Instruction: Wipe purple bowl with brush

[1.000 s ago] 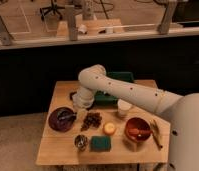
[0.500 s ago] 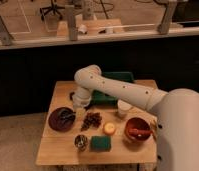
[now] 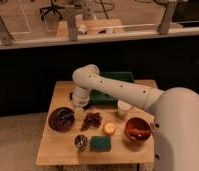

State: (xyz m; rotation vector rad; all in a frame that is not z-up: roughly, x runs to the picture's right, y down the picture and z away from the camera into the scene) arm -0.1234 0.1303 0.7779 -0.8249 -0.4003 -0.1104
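The purple bowl (image 3: 59, 120) sits at the left of the wooden table (image 3: 58, 150). My gripper (image 3: 78, 113) hangs at the bowl's right rim, at the end of the white arm (image 3: 118, 87) that reaches in from the right. It is shut on the brush (image 3: 68, 117), a slim dark stick that slants from the gripper down into the bowl. The brush's tip is hard to tell apart from the dark inside of the bowl.
A green tray (image 3: 115, 80) lies behind the arm. A white cup (image 3: 123, 108), a dark grape-like cluster (image 3: 91, 120), a yellow round thing (image 3: 109, 128), a green sponge (image 3: 100, 143) and a small metal cup (image 3: 81, 142) stand nearby. A red bowl (image 3: 134, 125) holds an orange utensil (image 3: 143, 133).
The gripper has come slightly down and left, still at the purple bowl's right rim. The things on the table have not moved.
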